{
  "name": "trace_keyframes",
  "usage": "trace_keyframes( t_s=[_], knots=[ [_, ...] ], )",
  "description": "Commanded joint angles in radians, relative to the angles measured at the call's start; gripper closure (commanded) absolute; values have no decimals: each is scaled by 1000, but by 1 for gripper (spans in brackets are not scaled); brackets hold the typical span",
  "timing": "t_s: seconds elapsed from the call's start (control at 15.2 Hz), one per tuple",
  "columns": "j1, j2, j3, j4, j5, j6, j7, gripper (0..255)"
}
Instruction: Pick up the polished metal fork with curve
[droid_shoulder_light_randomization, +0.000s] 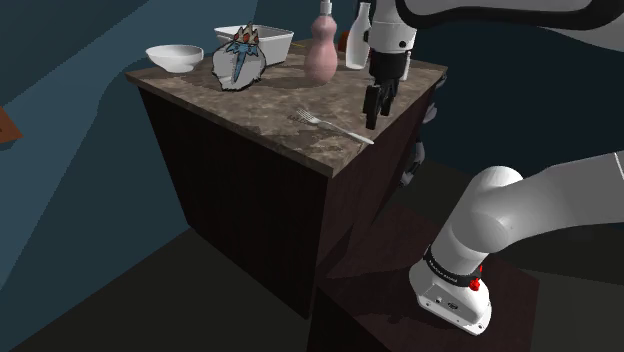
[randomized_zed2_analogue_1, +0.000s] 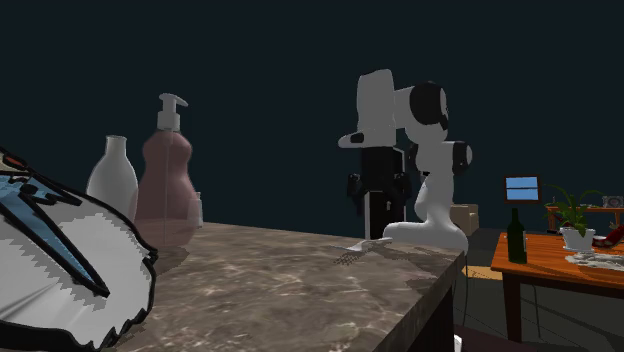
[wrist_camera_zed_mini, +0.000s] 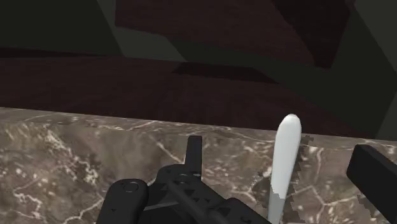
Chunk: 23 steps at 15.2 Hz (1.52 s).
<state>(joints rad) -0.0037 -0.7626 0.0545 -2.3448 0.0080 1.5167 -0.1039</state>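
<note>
My pincer (droid_shoulder_light_randomization: 373, 112) hanging open above the marbled surface (droid_shoulder_light_randomization: 250, 110) near its edge, metal fork (droid_shoulder_light_randomization: 333, 125) lying flat there, handle end between my parted fingers, neither finger touching it.

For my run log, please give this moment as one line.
stage: pre-grasp | claw: open, fork handle between its fingers | fork: lying on counter, not held | pick-up: not yet done

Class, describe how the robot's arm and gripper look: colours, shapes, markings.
The arm is white with rounded segments and dark joints; a black band and red marks sit near its base. The gripper is all black, with two blocky fingers.
</note>
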Motion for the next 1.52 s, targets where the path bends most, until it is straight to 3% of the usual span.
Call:
trace_keyframes(
  t_s=[0.0, 0.86, 1.45],
  knots=[
    [0, 0, 0, 0, 0, 0, 0, 0],
    [-1, 416, 54, 288, 36, 241, 86, 0],
    [0, 414, 57, 184, 37, 342, 85, 0]
  ],
)
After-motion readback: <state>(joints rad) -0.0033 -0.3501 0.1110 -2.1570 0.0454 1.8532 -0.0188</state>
